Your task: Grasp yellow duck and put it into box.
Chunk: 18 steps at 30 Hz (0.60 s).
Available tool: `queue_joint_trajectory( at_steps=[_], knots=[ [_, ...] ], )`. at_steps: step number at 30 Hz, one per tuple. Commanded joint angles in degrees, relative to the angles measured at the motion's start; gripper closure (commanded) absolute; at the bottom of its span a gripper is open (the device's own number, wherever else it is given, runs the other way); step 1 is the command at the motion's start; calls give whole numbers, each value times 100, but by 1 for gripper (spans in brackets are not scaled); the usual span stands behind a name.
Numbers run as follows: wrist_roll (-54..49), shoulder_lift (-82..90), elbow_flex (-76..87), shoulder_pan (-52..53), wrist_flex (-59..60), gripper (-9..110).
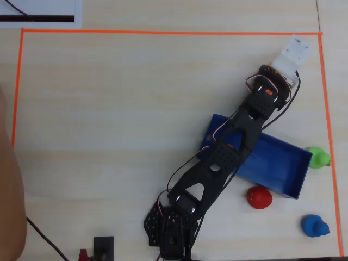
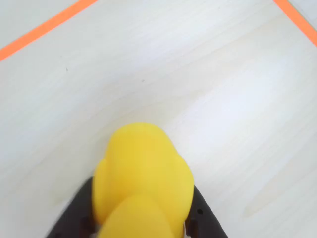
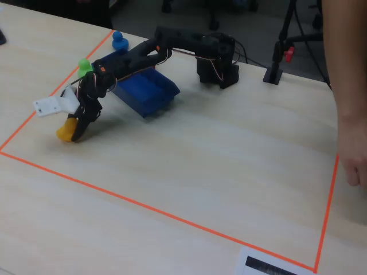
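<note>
Stretched out to the far corner of the orange-taped table [image 3: 189, 166], the gripper [image 3: 77, 130] is closing on the yellow duck [image 2: 142, 181] down at the tabletop, well apart from the blue box [image 1: 277, 163] behind it.

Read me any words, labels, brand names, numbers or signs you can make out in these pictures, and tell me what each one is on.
No text can be read.
The white sheet at the table's edge carries a black bar; any print on it is too blurred.
The yellow duck, the blue box and the arm show no markings.
</note>
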Motion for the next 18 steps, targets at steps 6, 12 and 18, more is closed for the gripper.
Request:
queue_joint_trajectory(
  at_steps=[6, 12, 18],
  knots=[
    [9, 299, -325, 167, 325, 101],
    [817, 1187, -334, 62, 1178, 101],
    [1925, 2742, -325, -246, 2725, 101]
  ],
)
